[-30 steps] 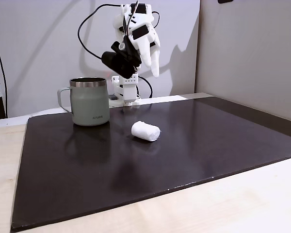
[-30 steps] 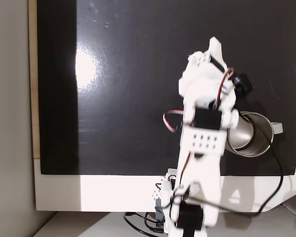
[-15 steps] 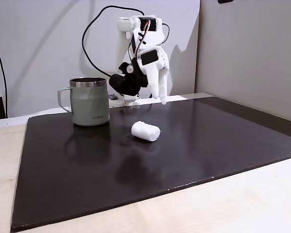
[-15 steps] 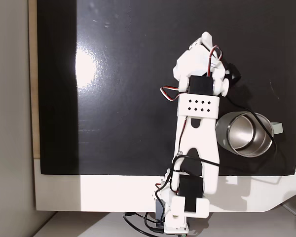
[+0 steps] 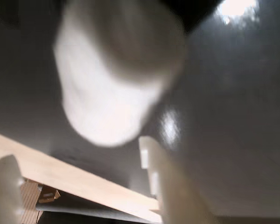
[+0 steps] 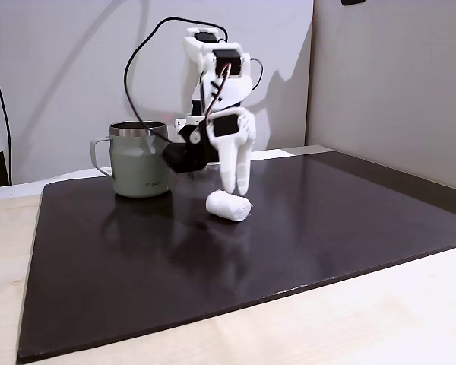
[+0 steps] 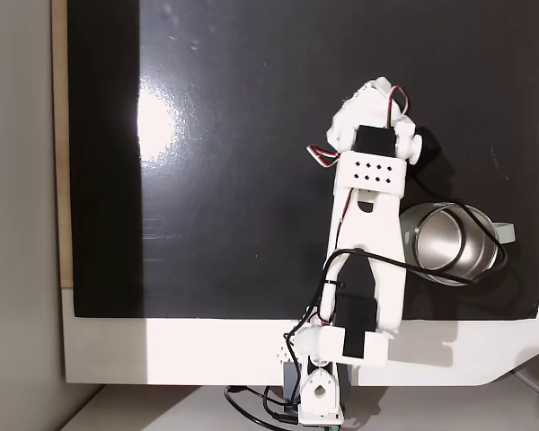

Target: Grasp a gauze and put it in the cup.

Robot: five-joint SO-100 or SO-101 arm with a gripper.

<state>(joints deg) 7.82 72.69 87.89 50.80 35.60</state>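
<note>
In the wrist view the gauze [image 5: 116, 79] looms blurred and close on the dark surface [image 5: 233, 116], above the parted fingers [image 5: 170, 191] of the pincer, which grips nothing. In a fixed view from the side, the pincer [image 6: 236, 188] hangs fingers-down just behind the gauze [image 6: 228, 206]; the cup [image 6: 140, 159] stands to its left, its small dark lettering too small to read. In a fixed view from above, the arm [image 7: 368, 233] reaches past the cup [image 7: 449, 244].

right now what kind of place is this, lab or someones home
Probably a home or hobby robotics bench, hard to say: a dark mat on a pale wooden table, a small white arm with loose cables, one cup and a gauze.
</note>
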